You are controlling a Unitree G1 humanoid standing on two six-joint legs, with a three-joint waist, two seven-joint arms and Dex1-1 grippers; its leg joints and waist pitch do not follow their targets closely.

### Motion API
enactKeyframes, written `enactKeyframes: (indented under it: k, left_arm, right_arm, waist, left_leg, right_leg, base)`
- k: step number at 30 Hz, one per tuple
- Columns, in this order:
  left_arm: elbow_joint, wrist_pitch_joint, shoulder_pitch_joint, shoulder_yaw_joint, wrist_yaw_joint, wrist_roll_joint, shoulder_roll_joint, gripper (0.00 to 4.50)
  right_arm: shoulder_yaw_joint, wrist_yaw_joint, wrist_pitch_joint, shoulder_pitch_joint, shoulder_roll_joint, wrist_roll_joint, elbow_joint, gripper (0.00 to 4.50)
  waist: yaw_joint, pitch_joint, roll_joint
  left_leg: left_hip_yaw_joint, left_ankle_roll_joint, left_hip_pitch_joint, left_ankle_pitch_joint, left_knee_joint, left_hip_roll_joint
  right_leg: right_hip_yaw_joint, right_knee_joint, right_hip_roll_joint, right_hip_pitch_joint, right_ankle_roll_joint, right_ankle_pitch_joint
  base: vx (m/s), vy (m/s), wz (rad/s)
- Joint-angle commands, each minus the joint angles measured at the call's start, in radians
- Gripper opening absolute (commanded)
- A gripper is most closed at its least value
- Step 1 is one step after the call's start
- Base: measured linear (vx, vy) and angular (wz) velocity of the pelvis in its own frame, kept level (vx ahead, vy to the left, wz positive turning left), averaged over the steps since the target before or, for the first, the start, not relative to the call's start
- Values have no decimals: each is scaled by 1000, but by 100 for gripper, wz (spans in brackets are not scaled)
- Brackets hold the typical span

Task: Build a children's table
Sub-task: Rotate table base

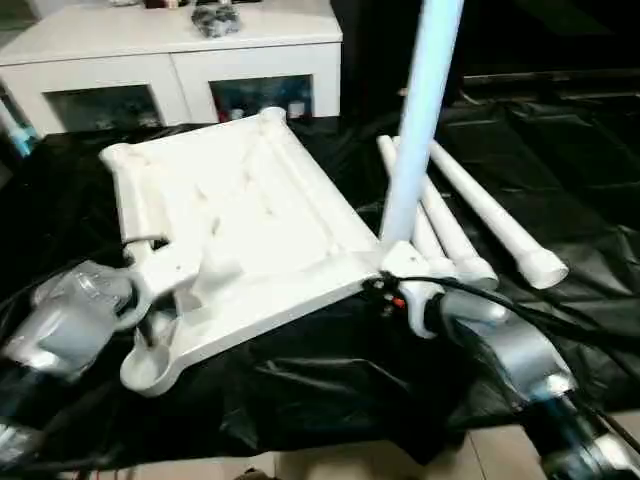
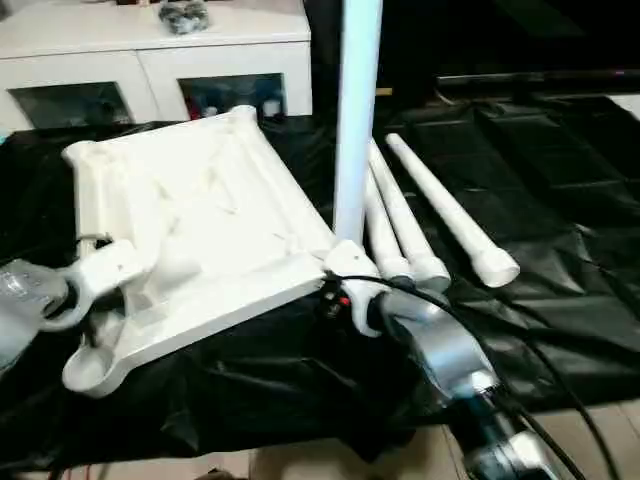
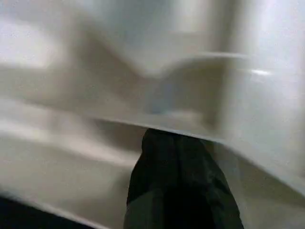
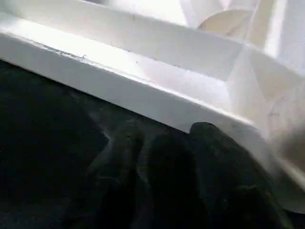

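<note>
One tabletop (image 1: 240,215), four legs (image 1: 497,231).

A white cabinet (image 1: 170,60) is seen at the back of the scene, with two glass doors (image 1: 255,97) set in its front. Dim, coloured contents can be made out behind the glass, but they cannot be identified. A dark, bunched object (image 1: 215,18) is placed on the cabinet's top, toward its right end; what it is cannot be told. In front of the cabinet, a black, creased, glossy sheet (image 1: 560,150) is spread wide, its folds catching the light. Beyond the sheet's near edge, farthest from the cabinet, a strip of pale tiled floor (image 1: 480,452) is exposed.
</note>
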Motion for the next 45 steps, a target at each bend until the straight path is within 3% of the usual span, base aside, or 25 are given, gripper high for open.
enactKeyframes:
  k: [1,3,4,9,14,15,20,29,31,38,39,45]
  left_arm:
    - [-89,15,21,-18,-82,-61,6,0]
    - [-151,44,36,-13,-117,-110,-6,0]
    - [-170,47,39,-14,-126,-126,-14,0]
    - [-207,60,44,-31,-142,-157,-39,0]
    - [-244,73,53,-48,-158,-176,-58,0]
    - [-245,71,53,-49,-156,-175,-60,0]
    - [-251,76,47,-59,-128,-176,-98,0]
    - [-236,69,16,-78,-82,-197,-185,0]
    - [-215,57,-1,-79,-61,-192,-221,0]
    - [-127,17,-55,-73,22,-170,-309,0]
    - [-115,13,-62,-70,32,-169,-320,0]
    - [24,-103,-119,-36,170,-145,-434,0]
  right_arm:
    - [7,-7,-32,-25,16,-6,25,165]
    - [7,-9,-44,-35,25,-9,42,142]
    - [7,-9,-48,-38,27,-9,47,132]
    - [11,-5,-70,-44,32,-9,67,94]
    - [6,2,-100,-49,42,-19,97,58]
    - [6,1,-102,-50,43,-20,98,48]
    - [4,2,-112,-52,46,-21,106,5]
    - [0,7,-156,-79,76,-28,162,1]
    - [2,2,-180,-108,99,-32,211,1]
    - [-12,-22,-239,-201,171,-43,355,1]
    - [-14,-23,-245,-210,177,-45,369,1]
    - [-35,-66,-306,-276,211,-59,474,1]
  waist:
    - [-1,-63,5]
    - [-4,-64,5]
    - [-6,-64,-4]
    - [-14,-68,0]
    - [-17,-63,-1]
    - [-15,-62,6]
    - [-17,-62,2]
    - [-17,-69,-1]
    - [-21,-71,5]
    - [-27,-69,-5]
    - [-26,-70,-1]
    - [-25,-70,-2]
  left_leg:
    - [-15,22,19,-170,-78,35]
    - [-15,25,19,-149,-77,34]
    - [-14,27,16,-138,-77,33]
    - [-13,53,13,-91,-70,30]
    - [-11,49,17,-142,-72,31]
    - [-12,42,18,-156,-72,31]
    - [-14,28,18,-179,-76,32]
    - [-14,46,12,-119,-68,29]
    - [-14,52,12,-112,-66,28]
    - [-12,56,11,-130,-65,29]
    - [-13,56,12,-131,-64,28]
    - [-14,58,9,-131,-63,30]
  right_leg:
    - [53,-57,-57,49,-250,-109]
    - [53,-54,-54,53,-247,-85]
    - [53,-54,-53,54,-247,-78]
    - [52,-49,-54,58,-263,-23]
    - [53,-59,-52,54,-252,-118]
    - [53,-59,-52,53,-248,-136]
    - [53,-62,-49,53,-234,-152]
    - [52,-54,-51,60,-250,-74]
    - [49,-53,-48,60,-258,-49]
    - [50,-57,-50,60,-263,-84]
    - [49,-57,-51,60,-263,-91]
    - [49,-54,-52,60,-260,-83]
  base:
    - [0,0,0]
    - [0,0,0]
    - [0,0,0]
    - [0,0,0]
    - [0,0,0]
    - [0,0,0]
    - [0,0,0]
    - [0,0,0]
    - [0,0,0]
    - [0,0,0]
    - [0,0,0]
    - [0,0,0]
